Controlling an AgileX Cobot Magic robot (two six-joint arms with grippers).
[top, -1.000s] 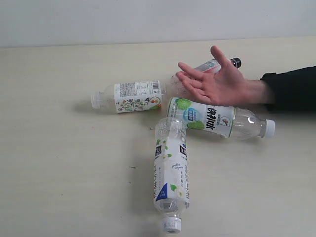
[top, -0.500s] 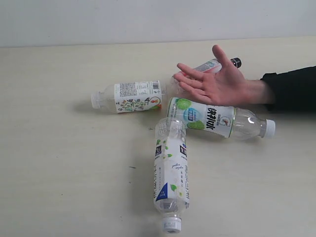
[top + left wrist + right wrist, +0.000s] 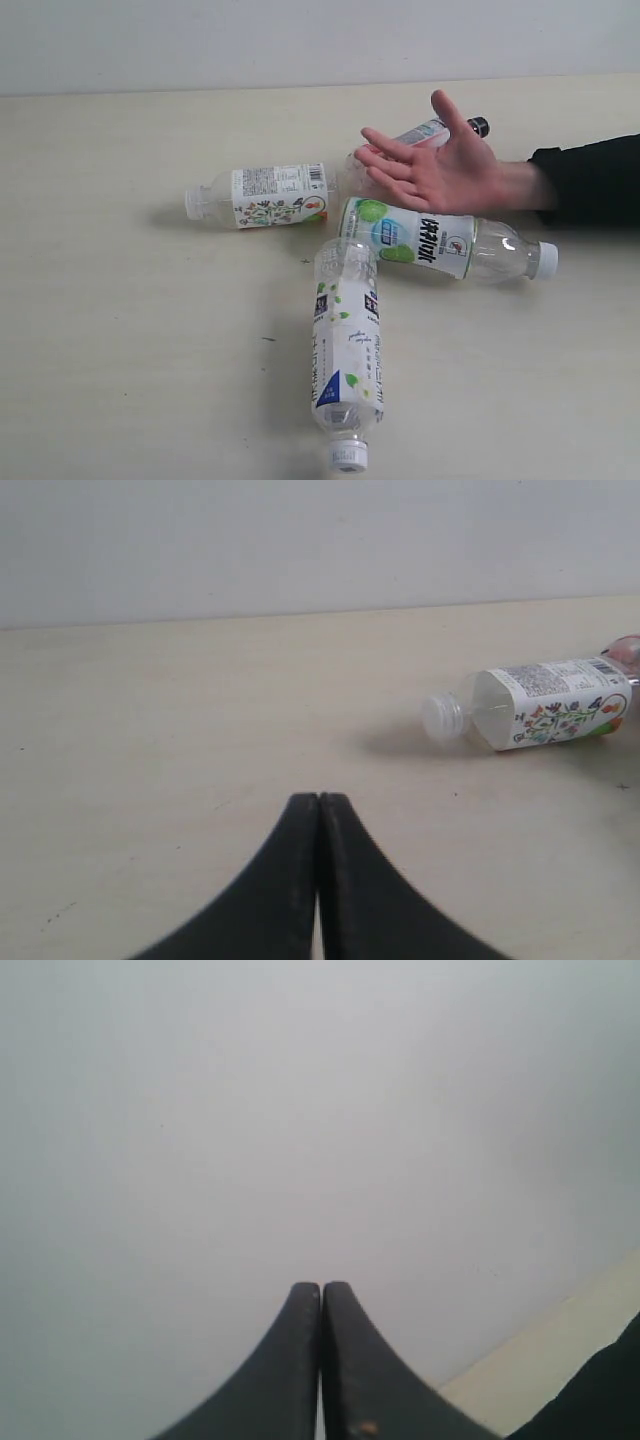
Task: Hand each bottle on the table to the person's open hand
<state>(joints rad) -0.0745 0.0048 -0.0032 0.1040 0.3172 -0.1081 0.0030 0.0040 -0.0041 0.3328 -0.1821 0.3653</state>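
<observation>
Several clear bottles lie on the pale table (image 3: 120, 330). A floral-label bottle (image 3: 262, 196) lies at the back left, also seen in the left wrist view as the floral bottle (image 3: 535, 704). A lime-label bottle (image 3: 440, 245) lies to the right, a leafy-label bottle (image 3: 345, 350) points toward the front edge, and a black-capped bottle (image 3: 440, 130) is mostly hidden behind the person's open hand (image 3: 435, 170). The hand hovers palm up over them. My left gripper (image 3: 319, 798) is shut and empty above bare table. My right gripper (image 3: 321, 1286) is shut, facing the wall. Neither gripper shows in the exterior view.
A grey wall (image 3: 300, 40) runs behind the table's far edge. The person's black sleeve (image 3: 590, 180) comes in from the right; a dark corner of it shows in the right wrist view as the sleeve (image 3: 600, 1400).
The person's hand shifts very slightly; my right gripper has risen a little and turned; bottles and left gripper stay where they were.
</observation>
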